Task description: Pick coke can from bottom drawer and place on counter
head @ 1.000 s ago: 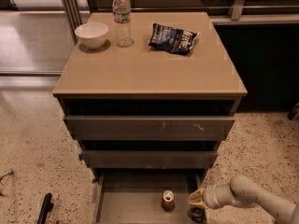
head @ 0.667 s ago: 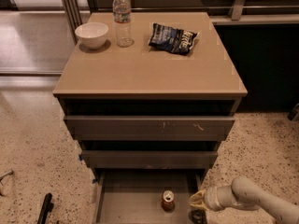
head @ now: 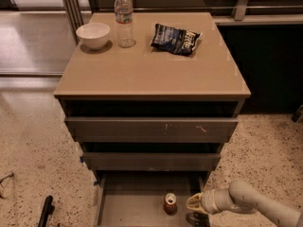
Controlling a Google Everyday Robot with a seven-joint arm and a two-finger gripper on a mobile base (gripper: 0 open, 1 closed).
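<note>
Camera view puts the pincer [head: 194,204] low at the near right, over the right side of the open bottom drawer [head: 128,212], at the end of a pale arm [head: 255,203] that reaches in from the right edge. The pincer is partly spread; whether it is opening or closing cannot be told. Its yellowish tip points left at the coke can [head: 170,204] and sits just beside it, with a thin gap between them. Against the frame of a moment ago, the pincer has edged a little to the left, closer to the can; the can itself has not moved.

The can stands upright on the drawer's grey floor, right of the middle. Its long axis is vertical and its silver top with the pull tab faces up.

Above the open tray, the middle drawer [head: 151,161] and the top drawer [head: 151,128] show their flat grey fronts. The tan table [head: 142,70] caps the cabinet. At its far left sits a white bowl [head: 93,34], a clear water bottle [head: 124,20] stands just right of it, and a dark snack bag [head: 175,38] lies flat further right. All three sit where they were before. Speckled floor [head: 33,141] surrounds the cabinet.
</note>
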